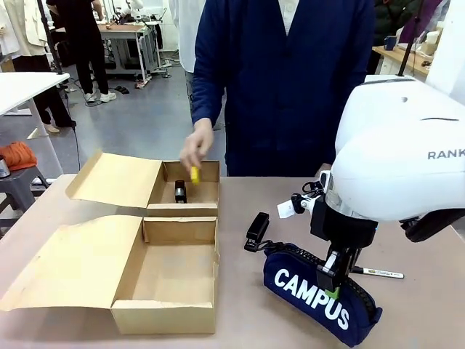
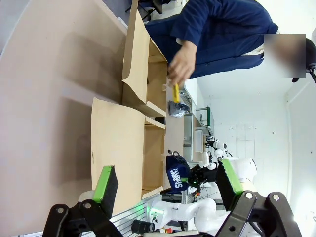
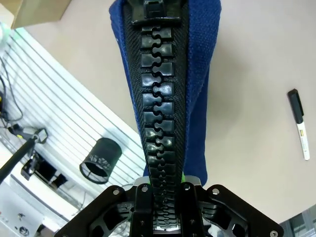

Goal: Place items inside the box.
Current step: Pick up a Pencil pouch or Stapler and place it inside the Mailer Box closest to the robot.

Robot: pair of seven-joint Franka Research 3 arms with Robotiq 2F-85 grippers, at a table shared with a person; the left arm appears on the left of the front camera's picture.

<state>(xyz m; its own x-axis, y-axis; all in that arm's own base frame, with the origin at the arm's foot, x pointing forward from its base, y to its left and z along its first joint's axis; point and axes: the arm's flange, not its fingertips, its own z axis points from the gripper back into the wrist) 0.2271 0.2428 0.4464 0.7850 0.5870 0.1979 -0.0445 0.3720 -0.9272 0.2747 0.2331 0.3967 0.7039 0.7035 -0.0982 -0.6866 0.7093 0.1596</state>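
Navy pouch (image 1: 320,294) sits near our table edge, right of box (image 1: 163,316); our right gripper (image 1: 330,285) pinches its zipper ridge. Our left gripper (image 2: 167,177) spread, empty. Person's hand (image 1: 195,149) holds yellow utility knife (image 1: 195,174) over smaller far compartment. We see black stapler (image 1: 256,231) and marker (image 1: 378,273) lying beside pouch.

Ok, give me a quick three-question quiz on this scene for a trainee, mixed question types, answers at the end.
1. True or false: the right gripper is shut on the navy CAMPUS pouch.
2. The person's hand holds the yellow utility knife over which compartment of the box? A) smaller B) larger C) neither
3. Fill in: the left gripper is ____.
Key: 1 true; 2 A; 3 open.
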